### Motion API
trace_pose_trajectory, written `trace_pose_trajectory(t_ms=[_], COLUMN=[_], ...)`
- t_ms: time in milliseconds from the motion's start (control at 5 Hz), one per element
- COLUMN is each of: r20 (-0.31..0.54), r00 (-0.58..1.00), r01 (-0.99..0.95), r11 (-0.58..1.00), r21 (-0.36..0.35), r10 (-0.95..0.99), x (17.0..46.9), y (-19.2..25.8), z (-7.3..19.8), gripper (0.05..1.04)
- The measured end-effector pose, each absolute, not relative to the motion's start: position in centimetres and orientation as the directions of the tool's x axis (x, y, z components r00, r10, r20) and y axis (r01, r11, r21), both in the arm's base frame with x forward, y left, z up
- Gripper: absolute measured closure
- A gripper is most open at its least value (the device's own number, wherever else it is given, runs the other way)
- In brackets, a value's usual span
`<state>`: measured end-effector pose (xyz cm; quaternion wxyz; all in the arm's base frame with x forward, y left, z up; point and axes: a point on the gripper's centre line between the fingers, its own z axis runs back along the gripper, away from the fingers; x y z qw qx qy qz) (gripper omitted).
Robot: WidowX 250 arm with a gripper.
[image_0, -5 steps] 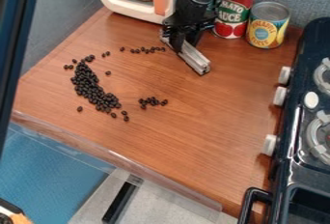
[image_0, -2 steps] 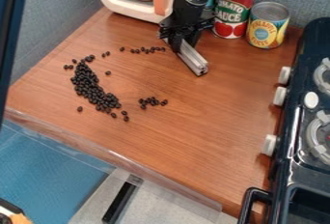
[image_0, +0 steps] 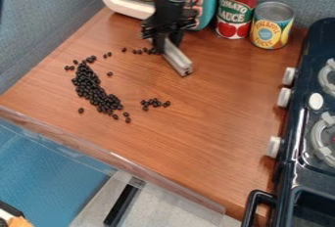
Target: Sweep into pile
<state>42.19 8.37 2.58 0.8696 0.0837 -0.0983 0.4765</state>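
Observation:
My gripper (image_0: 169, 46) hangs over the back middle of the wooden counter, shut on a grey metal bar (image_0: 177, 59) that slants down toward the right. Dark beans lie in a curved heap (image_0: 93, 89) on the left side of the counter. A small cluster of beans (image_0: 155, 103) rests apart, to the right of the heap's lower end. Behind the heap, a thin row of beans (image_0: 138, 51) runs toward the gripper, which hides its right end. A few single beans lie around the heap.
Two cans, a red one (image_0: 237, 10) and a yellow one (image_0: 272, 25), stand at the back right. A toy oven or microwave (image_0: 134, 10) is behind the gripper. A dark stove (image_0: 307, 138) borders the right side. The counter's front has a clear edge strip (image_0: 124, 165).
The gripper has moved left with the metal bar, toward the back row of beans. The heap and the small cluster have kept their places.

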Motion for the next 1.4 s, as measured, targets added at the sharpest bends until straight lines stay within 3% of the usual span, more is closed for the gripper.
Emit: trace_pose_trajectory(t_ms=[1000, 1400], r20=[0.267, 0.262], r00=[0.4, 0.394], r01=[-0.914, -0.905], r11=[0.404, 0.422], r21=[0.041, -0.059], r10=[0.877, 0.881], x=[37.3, 37.9], y=[13.8, 12.7], z=[4.1, 6.6], gripper=[0.711, 0.711])
